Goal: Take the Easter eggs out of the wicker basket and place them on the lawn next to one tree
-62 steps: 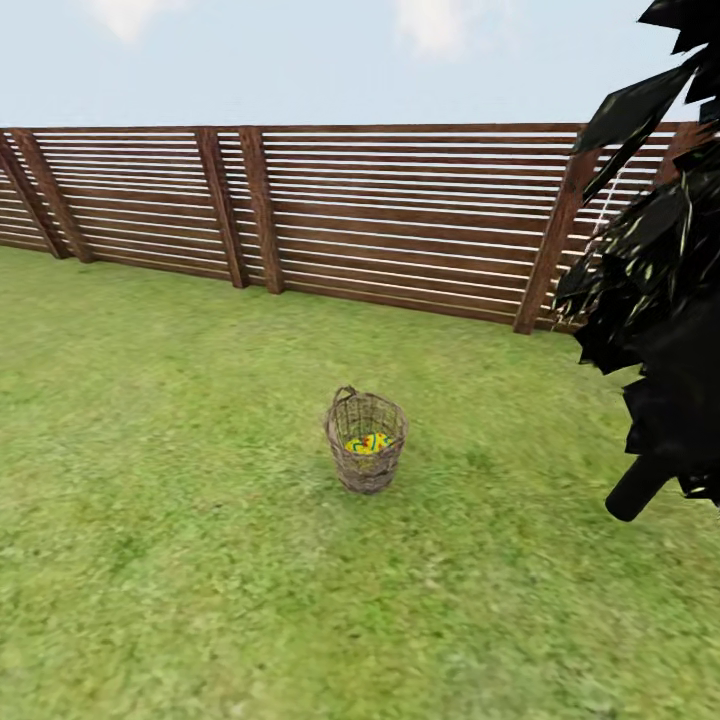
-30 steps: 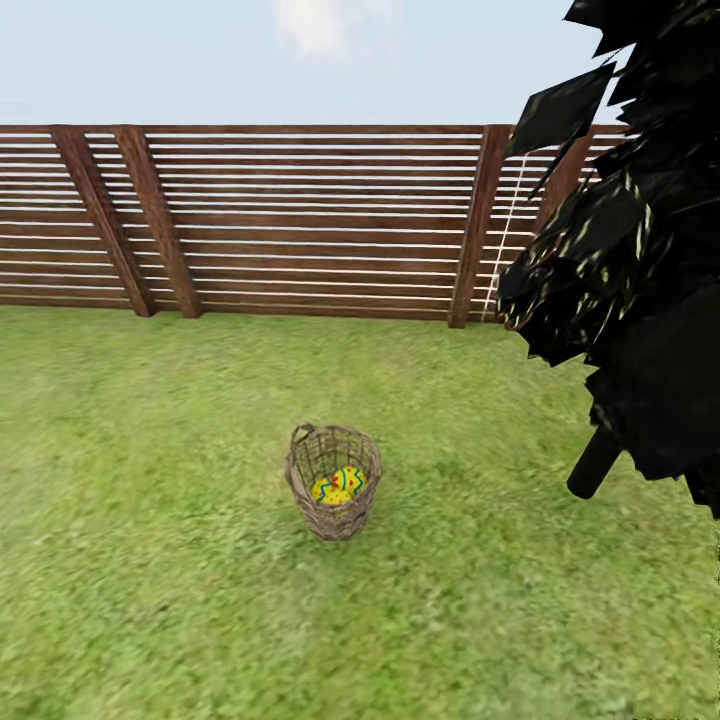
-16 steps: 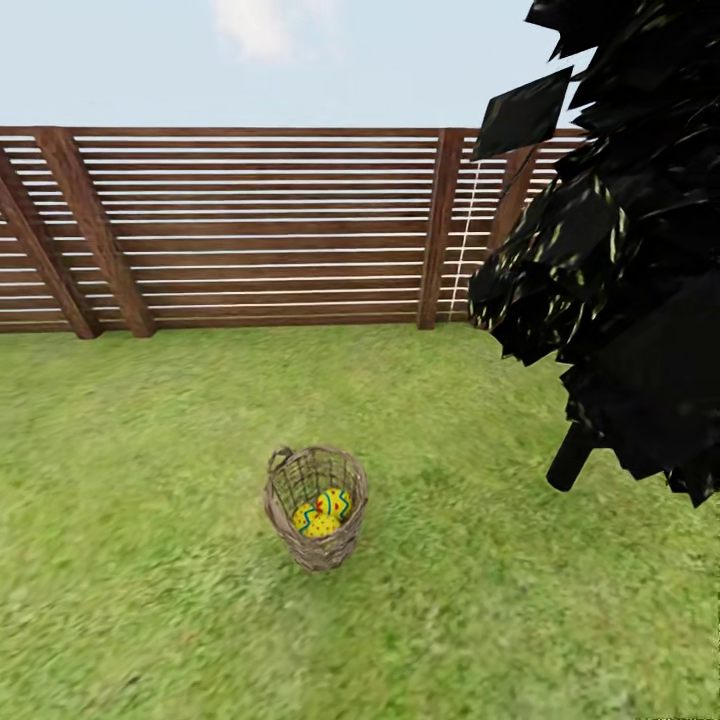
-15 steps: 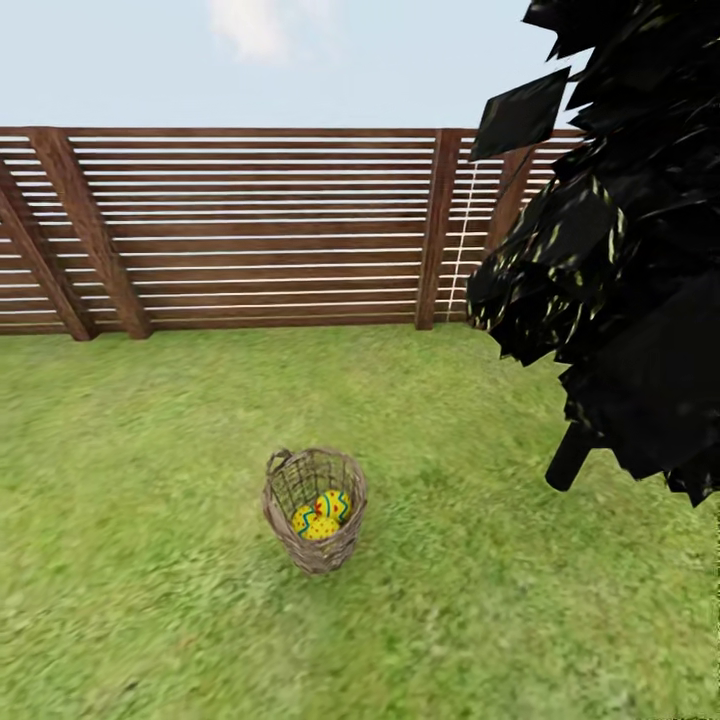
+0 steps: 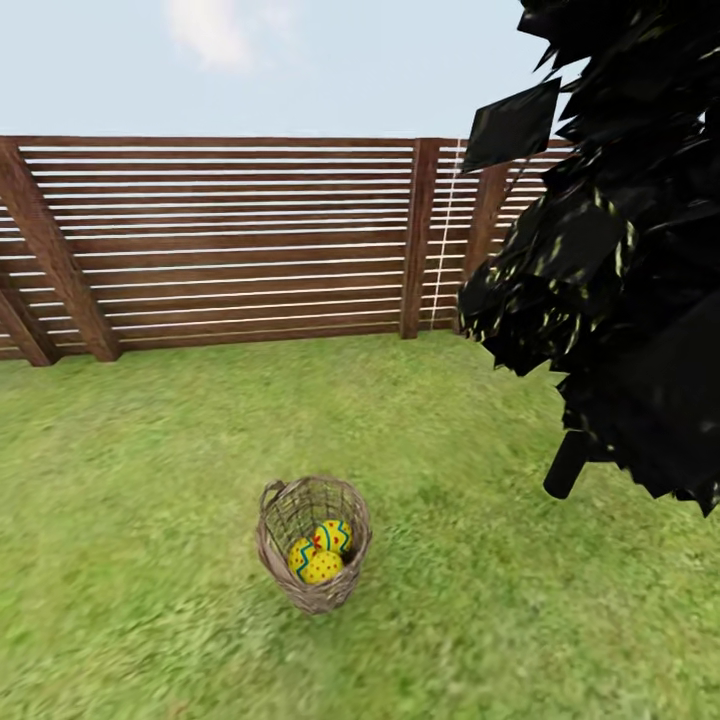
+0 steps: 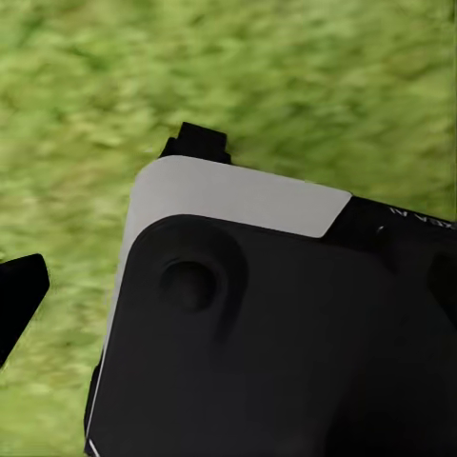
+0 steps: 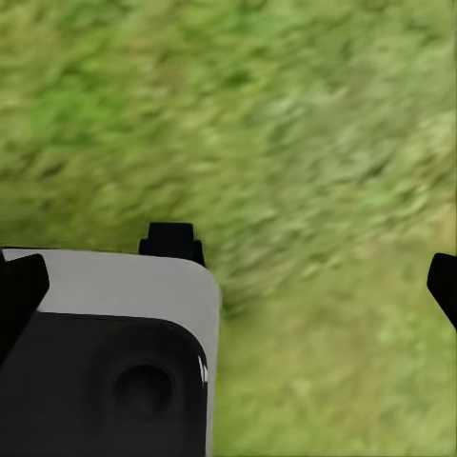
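Note:
The wicker basket [image 5: 313, 592] stands upright on the lawn [image 5: 150, 470], low in the head view and a little left of its middle. The yellow Easter eggs [image 5: 322, 566] with red dots and blue zigzags lie together inside it; I can make out at least two, packed close. The tree is in view. In the left wrist view my left gripper [image 6: 228, 305] hangs over grass and over a black and white part of my own body, with one fingertip [image 6: 19, 295] far out at the picture's edge. My right gripper [image 7: 228, 295] is open above grass, holding nothing.
A black, narrow, cypress-like tree [image 5: 620, 250] rises at the right, its dark trunk [image 5: 567, 465] meeting the grass right of the basket. A brown slatted wooden fence [image 5: 230, 250] closes off the lawn at the back. Open grass surrounds the basket.
The head camera has moved nearer and turned, so the basket now sits lower and larger and the fence has slid left. The eggs stay in the basket.

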`<state>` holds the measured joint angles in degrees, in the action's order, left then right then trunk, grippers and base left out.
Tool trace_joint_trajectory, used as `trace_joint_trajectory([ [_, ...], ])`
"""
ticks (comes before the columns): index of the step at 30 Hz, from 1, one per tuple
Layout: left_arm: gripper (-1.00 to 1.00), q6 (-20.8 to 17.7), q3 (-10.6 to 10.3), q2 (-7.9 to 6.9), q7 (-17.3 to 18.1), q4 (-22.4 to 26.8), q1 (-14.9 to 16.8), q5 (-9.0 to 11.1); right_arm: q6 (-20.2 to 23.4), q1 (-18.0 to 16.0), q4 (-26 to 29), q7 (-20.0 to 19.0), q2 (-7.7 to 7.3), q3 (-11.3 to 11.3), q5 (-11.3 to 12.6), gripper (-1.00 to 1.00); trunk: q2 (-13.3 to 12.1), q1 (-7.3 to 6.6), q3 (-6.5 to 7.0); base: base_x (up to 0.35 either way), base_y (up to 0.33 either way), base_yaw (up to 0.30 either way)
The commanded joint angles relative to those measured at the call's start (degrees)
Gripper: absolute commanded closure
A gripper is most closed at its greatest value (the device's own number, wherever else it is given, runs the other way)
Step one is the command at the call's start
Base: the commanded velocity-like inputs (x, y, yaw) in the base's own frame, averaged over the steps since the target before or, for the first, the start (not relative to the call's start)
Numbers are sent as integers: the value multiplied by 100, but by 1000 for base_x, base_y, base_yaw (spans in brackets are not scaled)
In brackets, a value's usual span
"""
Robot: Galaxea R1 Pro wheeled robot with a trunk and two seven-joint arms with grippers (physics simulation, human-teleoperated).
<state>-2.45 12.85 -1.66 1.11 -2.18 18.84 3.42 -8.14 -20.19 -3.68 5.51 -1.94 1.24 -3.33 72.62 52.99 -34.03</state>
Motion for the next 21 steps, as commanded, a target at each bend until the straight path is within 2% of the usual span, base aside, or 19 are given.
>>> trace_joint_trajectory([
  [1,-100,-10,16,-2,12,-10,6,36,-38,-11,-28,26,1,9,-36,-100,3,3,4,254,229,-101],
  [8,-100,-10,16,-2,12,-10,6,36,-38,-11,-28,25,-2,10,-36,-100,3,3,53,254,220,-61],
  [21,-100,-3,16,25,12,-10,5,27,-19,-11,4,28,-5,9,-49,-100,3,3,58,234,183,-2],
])
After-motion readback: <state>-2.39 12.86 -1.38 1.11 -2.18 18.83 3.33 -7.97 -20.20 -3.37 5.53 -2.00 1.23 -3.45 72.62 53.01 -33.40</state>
